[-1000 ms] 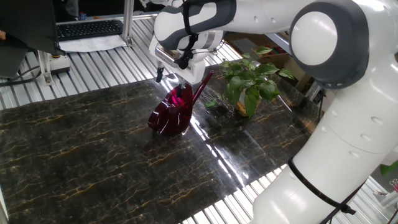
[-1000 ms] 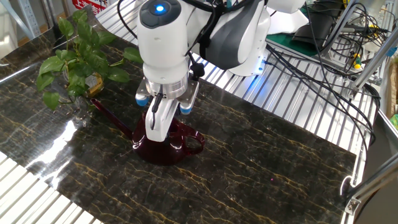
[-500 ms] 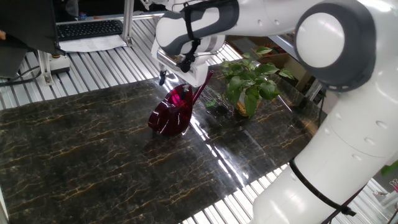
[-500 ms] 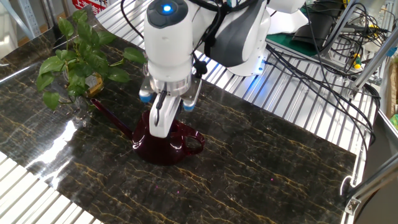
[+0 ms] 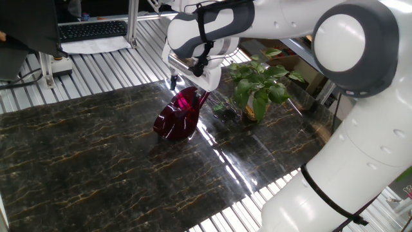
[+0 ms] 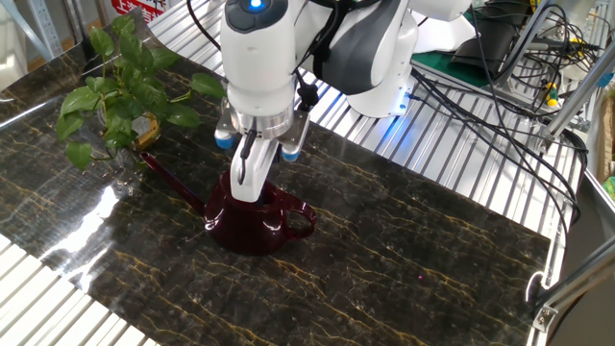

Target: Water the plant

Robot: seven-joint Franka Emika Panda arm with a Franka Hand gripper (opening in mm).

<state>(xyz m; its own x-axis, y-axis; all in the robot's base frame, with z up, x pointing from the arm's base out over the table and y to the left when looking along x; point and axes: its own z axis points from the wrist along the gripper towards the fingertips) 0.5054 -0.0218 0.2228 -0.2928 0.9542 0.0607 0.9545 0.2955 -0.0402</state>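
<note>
Can (image 6: 252, 223) stands on the dark surface (image 6: 404, 250), spout running along the surface toward the plant (image 6: 120, 91) — tip just short of the pot. Gripper (image 6: 247, 188) hangs directly above the can's top. The fingers are apart, not clamped.

Plant (image 5: 257, 87) (image 6: 113, 91): green-leaved, upright, at table edge.

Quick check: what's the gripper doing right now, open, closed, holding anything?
Gripper: right above the red watering can, which sits on the table; fingers are open, not gripping the can.
</note>
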